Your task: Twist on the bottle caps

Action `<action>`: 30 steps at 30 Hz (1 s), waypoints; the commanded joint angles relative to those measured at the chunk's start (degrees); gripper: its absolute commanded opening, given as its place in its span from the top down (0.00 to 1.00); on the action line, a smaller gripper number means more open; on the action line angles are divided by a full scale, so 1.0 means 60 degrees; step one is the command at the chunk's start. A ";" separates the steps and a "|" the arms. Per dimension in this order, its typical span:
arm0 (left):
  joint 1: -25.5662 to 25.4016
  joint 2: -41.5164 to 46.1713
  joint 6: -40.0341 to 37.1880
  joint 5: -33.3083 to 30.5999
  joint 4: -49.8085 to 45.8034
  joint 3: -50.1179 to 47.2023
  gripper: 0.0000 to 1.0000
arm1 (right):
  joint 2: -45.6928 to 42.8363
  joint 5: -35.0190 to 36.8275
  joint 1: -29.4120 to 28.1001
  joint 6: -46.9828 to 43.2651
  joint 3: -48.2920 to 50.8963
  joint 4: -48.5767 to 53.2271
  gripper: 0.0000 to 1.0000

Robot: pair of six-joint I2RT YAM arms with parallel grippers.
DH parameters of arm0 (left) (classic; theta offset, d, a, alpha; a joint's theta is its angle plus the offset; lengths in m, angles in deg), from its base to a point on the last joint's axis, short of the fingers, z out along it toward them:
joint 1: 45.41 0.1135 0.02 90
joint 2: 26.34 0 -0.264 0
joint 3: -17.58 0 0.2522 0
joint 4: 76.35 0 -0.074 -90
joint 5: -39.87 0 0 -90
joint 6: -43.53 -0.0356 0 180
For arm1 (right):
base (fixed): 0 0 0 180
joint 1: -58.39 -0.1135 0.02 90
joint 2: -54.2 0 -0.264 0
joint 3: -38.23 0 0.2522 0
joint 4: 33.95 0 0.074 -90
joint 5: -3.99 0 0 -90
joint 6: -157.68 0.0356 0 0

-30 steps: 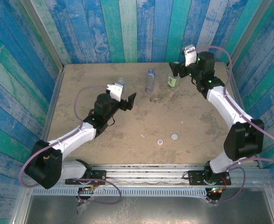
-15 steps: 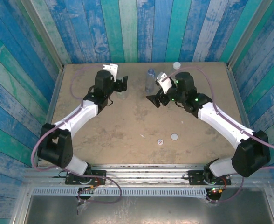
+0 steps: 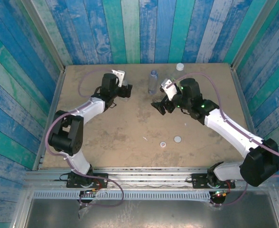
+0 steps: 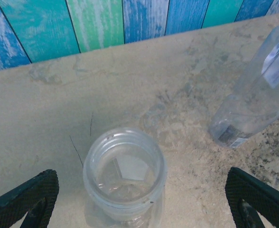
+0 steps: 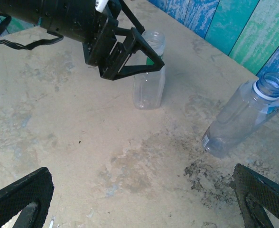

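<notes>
We note the left gripper (image 3: 126,90) spread wide, straddling the plain clear open-mouthed plastic bottle (image 4: 125,173), bottle touching neither finger. Our right gripper (image 3: 158,105) wide too, empty. One small pale grey round cap (image 3: 177,139) at its 5 o'clock, well apart.

The table (image 3: 130,128) is matt, rough and stone-like, beige and mottled, with darker gritty staining near the blue-tinted bottle (image 5: 241,118). That bottle is thin clear plastic, smooth and faintly glossy, with a white plastic neck ring. The plain clear bottle (image 4: 124,175) is glossy transparent plastic, ridged at the neck. The left pincer (image 3: 126,90) and right pincer (image 3: 159,105) have matt black fingers, probably plastic. The grey cap (image 3: 177,139) and marked white cap (image 3: 163,144), 2 tiny discs, look like smooth plastic. The walls (image 3: 130,28) are painted wooden planks, worn and streaky.
</notes>
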 commanded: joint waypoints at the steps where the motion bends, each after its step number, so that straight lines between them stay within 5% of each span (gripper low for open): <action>1: 0.0165 -0.0735 -0.0199 0.0578 0.0196 0.0341 0.06 | -0.0209 0.0066 -0.0039 0.0061 0.0130 0.0240 0.00; 11: 0.0202 -0.1451 -0.0442 0.0967 -0.0375 0.0796 0.01 | -0.0157 0.0033 -0.0034 0.0123 0.0161 0.0238 0.00; 30: 0.0209 -0.1603 -0.0578 0.1191 -0.0661 0.1123 0.36 | -0.0086 -0.0155 -0.0037 0.0224 0.0196 0.0239 0.00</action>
